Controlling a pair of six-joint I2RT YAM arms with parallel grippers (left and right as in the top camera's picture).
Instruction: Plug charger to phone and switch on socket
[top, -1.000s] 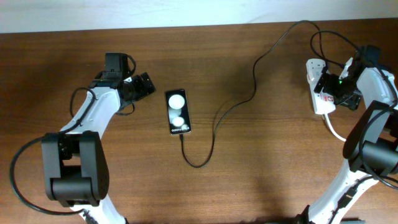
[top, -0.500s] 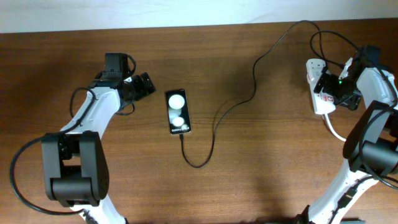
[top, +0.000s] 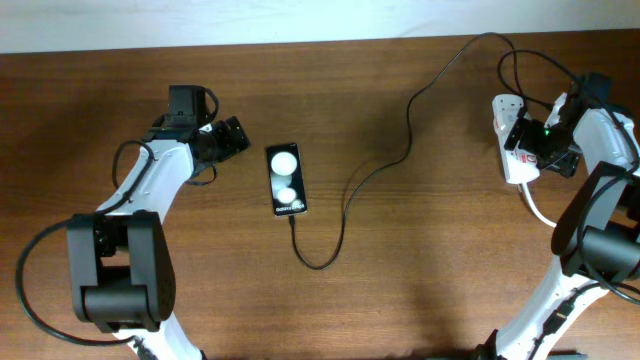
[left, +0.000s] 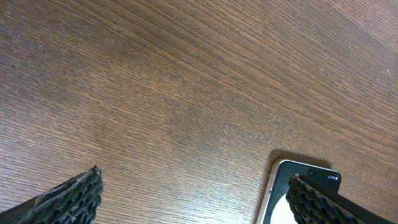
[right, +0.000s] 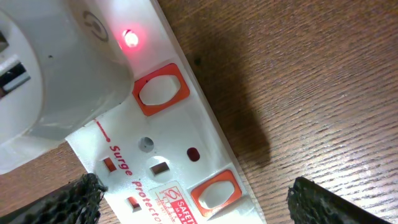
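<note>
The black phone (top: 286, 180) lies face up left of the table's middle, showing two white round spots. In the left wrist view one corner of the phone (left: 298, 173) shows by my right fingertip. The charger (top: 345, 200), a thin black cable, runs from the phone's near end in a loop and up to the socket (top: 500, 112) at the far right. My left gripper (top: 236, 138) (left: 196, 202) stands open just left of the phone. My right gripper (top: 535, 145) (right: 199, 205) is open over the socket (right: 168, 143), where a red light (right: 130, 38) glows beside a white plug (right: 50, 81).
Two orange-framed switches (right: 160, 89) (right: 214, 193) sit on the strip's face. A thick white cord (top: 537, 208) leaves the strip toward the table's near right. The right arm's own black cables (top: 520, 65) curl above the strip.
</note>
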